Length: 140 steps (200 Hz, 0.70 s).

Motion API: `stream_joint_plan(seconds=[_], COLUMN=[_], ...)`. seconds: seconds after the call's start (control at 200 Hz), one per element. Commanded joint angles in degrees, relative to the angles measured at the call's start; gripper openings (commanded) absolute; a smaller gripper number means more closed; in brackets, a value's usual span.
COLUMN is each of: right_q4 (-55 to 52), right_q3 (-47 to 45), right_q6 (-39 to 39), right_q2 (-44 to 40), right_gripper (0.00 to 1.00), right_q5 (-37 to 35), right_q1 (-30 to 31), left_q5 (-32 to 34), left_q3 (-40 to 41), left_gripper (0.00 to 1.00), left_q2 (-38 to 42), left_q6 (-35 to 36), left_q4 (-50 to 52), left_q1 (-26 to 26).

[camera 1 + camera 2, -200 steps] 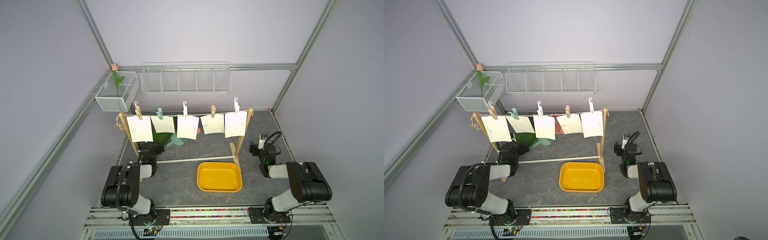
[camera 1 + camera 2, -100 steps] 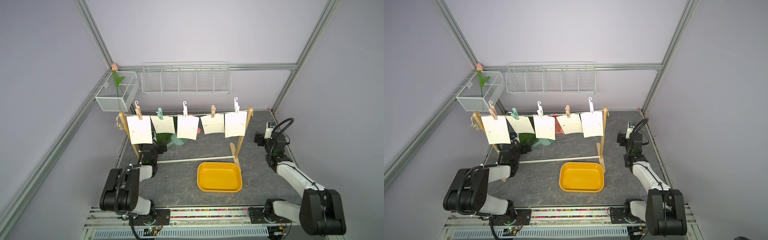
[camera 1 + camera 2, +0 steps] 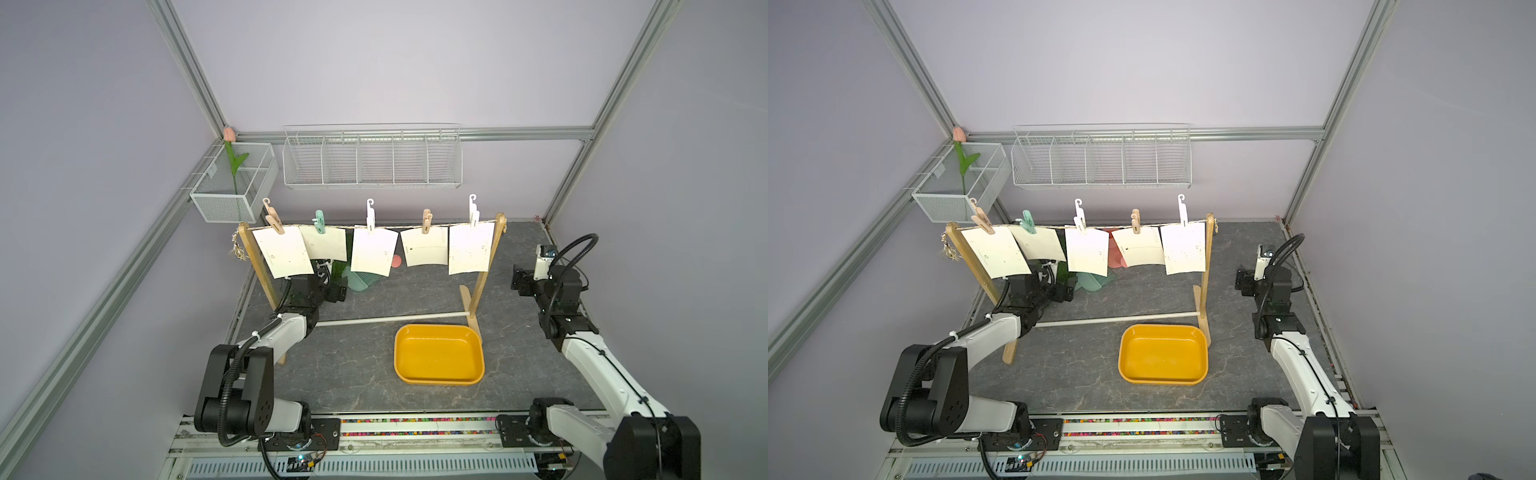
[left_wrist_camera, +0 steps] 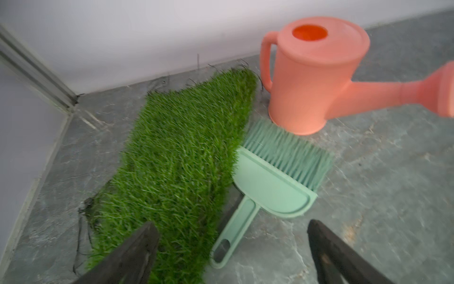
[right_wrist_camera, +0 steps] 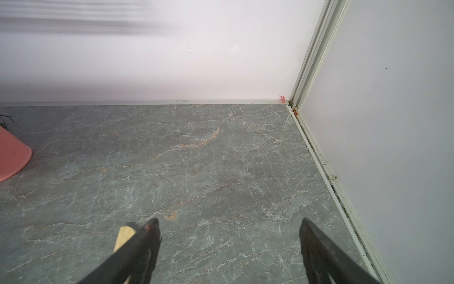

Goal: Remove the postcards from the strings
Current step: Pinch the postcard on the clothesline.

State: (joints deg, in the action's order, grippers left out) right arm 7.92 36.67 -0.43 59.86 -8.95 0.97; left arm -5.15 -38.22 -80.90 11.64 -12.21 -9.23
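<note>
In both top views, five postcards [image 3: 371,257] hang clipped to the string [image 3: 397,227] of the rack [image 3: 484,270] on the far half of the desk [image 3: 357,374]. The left end effector [image 3: 336,291] sits low beneath the left-hand postcards. The right end effector [image 3: 518,282] stands right of the rack, apart from it.

Left wrist view: the fingers [image 4: 137,250] are spread wide and hold nothing, above a grass mat [image 4: 177,157] and a green brush [image 4: 270,182].

Right wrist view: the fingers [image 5: 137,248] are spread wide and empty over the desk.
</note>
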Motion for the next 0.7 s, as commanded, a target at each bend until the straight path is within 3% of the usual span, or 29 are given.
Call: stream_joint_plan(seconds=[0.0,0.285,0.43,0.695], right_q4=[-1.5,-4.0,-4.2,-4.6], right_q3=[1.8,3.4,3.5,3.4], right_q6=[-0.2,-1.0,-1.7,-3.2], right_q2=[-3.2,-8.0,-9.9,-11.1], right_gripper=[0.89,0.89,0.89,0.89], right_q5=[0.3,0.1,-0.5,-0.7], right_q1=[0.3,0.3,0.3,0.3], left_q5=[-1.7,-9.3,-9.6,-11.7], left_q3=[-4.4,-11.0,-12.0,-15.9], left_gripper=[0.96,0.92,0.92,0.91], left_q2=[-0.2,-2.9,-4.6,-8.2], left_q6=[3.0,3.5,3.8,1.6], left_q4=[12.7,29.2,35.0,43.9], left_q1=[-0.9,-4.3,-7.7,-9.2])
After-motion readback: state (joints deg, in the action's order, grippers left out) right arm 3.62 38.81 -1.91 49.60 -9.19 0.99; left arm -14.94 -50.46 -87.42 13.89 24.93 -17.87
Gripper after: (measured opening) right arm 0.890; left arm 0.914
